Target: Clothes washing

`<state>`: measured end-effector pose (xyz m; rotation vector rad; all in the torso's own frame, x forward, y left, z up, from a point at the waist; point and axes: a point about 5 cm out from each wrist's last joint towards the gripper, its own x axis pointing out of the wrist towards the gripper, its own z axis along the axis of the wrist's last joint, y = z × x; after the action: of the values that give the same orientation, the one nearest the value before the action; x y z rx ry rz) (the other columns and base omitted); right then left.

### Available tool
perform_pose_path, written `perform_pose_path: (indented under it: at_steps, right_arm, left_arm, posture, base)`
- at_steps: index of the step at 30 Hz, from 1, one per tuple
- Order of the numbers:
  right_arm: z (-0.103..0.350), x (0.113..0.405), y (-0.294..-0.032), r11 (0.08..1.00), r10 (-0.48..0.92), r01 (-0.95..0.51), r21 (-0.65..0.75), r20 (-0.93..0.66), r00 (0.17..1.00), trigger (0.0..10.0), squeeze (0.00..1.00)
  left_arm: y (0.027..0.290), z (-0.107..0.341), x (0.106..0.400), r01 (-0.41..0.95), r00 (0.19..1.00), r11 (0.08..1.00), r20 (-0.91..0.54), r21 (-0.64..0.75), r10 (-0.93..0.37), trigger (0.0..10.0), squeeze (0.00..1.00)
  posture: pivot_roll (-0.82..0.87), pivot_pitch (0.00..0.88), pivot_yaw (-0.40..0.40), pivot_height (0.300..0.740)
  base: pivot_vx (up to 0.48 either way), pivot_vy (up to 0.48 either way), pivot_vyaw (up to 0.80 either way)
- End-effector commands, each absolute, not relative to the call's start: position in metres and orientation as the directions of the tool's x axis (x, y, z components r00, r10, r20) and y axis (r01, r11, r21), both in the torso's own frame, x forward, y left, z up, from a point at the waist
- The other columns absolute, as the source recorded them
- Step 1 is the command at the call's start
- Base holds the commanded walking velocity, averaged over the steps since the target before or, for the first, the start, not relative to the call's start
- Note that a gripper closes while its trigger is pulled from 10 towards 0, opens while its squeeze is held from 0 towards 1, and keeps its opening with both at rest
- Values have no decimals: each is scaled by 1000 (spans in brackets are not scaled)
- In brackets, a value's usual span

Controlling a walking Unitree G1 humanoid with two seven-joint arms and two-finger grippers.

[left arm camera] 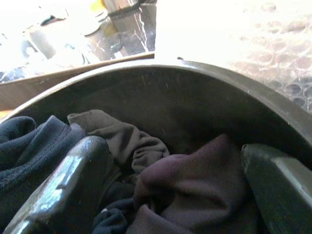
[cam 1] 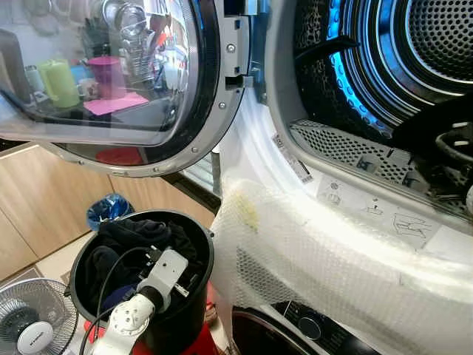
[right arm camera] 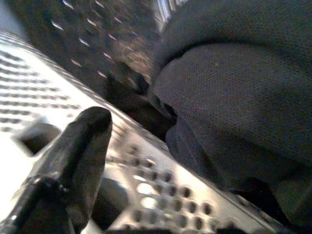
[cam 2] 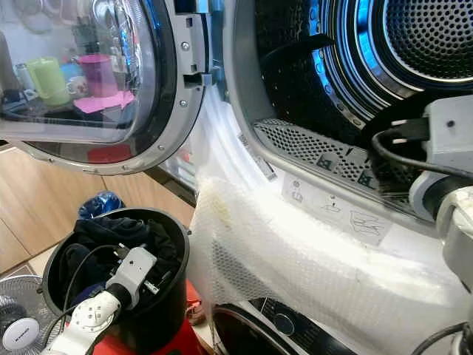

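2 machines are stacked, the upper drum (cam 1: pixel 414 52) standing open. Dark clothes (left arm camera: pixel 146 170) are heaped in a black bucket (cam 1: pixel 194 244), where the left hand (left arm camera: pixel 170 195) is spread wide around them. Whether the right hand (right arm camera: pixel 161 161), beside a dark garment (right arm camera: pixel 243 97) at the drum's mouth, is gripping cannot be told.

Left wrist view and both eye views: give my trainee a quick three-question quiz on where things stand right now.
1. True or false: the washer door is open.
2. Where is the left gripper? A) inside the black bucket B) on the fan C) on the door
3. What is the left gripper's open pair of fingers around?

Key: 1 true. 2 A. 3 Dark clothes in the bucket; the right gripper is at the drum opening.
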<state>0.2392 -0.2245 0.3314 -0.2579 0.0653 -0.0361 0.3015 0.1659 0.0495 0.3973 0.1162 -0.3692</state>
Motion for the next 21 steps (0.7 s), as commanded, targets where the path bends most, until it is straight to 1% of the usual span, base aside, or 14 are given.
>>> perform_pose_path:
  at_steps: [1,4,7,8,9,11,12,14,15,16,17,19,21]
  right_arm:
    - [347,233,-221,972,0,3,-233,13,1000,10000,0]
    - [360,235,-215,987,58,-45,-155,78,995,10000,0]
    - [374,240,-213,995,56,-44,-95,128,990,10000,0]
    - [380,244,-217,998,14,-4,-68,145,989,10000,0]
    - [391,251,-227,994,-101,108,-25,209,973,10000,0]
    - [390,257,-234,984,-177,180,4,194,965,10000,0]
    - [388,262,-243,958,-281,286,-1,182,942,10000,0]
    - [385,267,-250,922,-375,386,-24,187,908,10000,0]
    - [382,270,-253,906,-410,421,-35,175,895,10000,0]
    - [372,277,-253,902,-426,432,-25,119,897,10000,0]
    - [357,286,-246,921,-390,391,-7,34,920,10000,0]
    - [342,293,-227,960,-280,281,18,-39,959,10000,0]
    - [339,293,-222,962,-272,273,18,-51,961,10000,0]
  left_arm:
    - [164,49,302,389,920,845,-197,367,-338,10000,0]
    - [164,49,302,389,920,845,-197,366,-338,10000,0]
    - [164,50,303,387,921,846,-194,367,-338,10000,0]
    - [163,50,303,385,922,847,-192,367,-336,10000,0]
    - [163,50,303,382,923,847,-189,369,-335,10000,0]
    - [163,50,303,381,924,848,-188,368,-333,10000,0]
    - [162,51,304,381,924,849,-188,367,-334,10000,0]
    - [162,50,304,382,924,849,-188,366,-334,10000,0]
    - [162,50,304,383,923,848,-188,367,-335,10000,0]
    - [161,50,304,384,923,847,-188,366,-337,10000,0]
    - [161,50,304,386,922,846,-188,367,-339,10000,0]
    - [160,51,304,387,922,846,-187,366,-340,10000,0]
    - [160,51,303,389,921,845,-187,366,-343,10000,0]
  posture:
    - [85,54,-15,740]
    - [85,54,-15,740]
    - [85,53,-15,740]
    - [89,50,-18,740]
    - [89,50,-18,740]
    - [92,46,-17,740]
    - [92,46,-17,740]
    - [88,45,-15,740]
    - [88,45,-15,740]
    - [89,44,-16,740]
    - [89,44,-16,740]
    - [92,46,-16,740]
    - [92,44,-18,740]
  base:
    - [0,0,0]
    - [0,0,0]
    - [0,0,0]
    - [0,0,0]
    - [0,0,0]
    - [0,0,0]
    - [0,0,0]
    - [0,0,0]
    - [0,0,0]
    - [0,0,0]
    - [0,0,0]
    - [0,0,0]
    - [0,0,0]
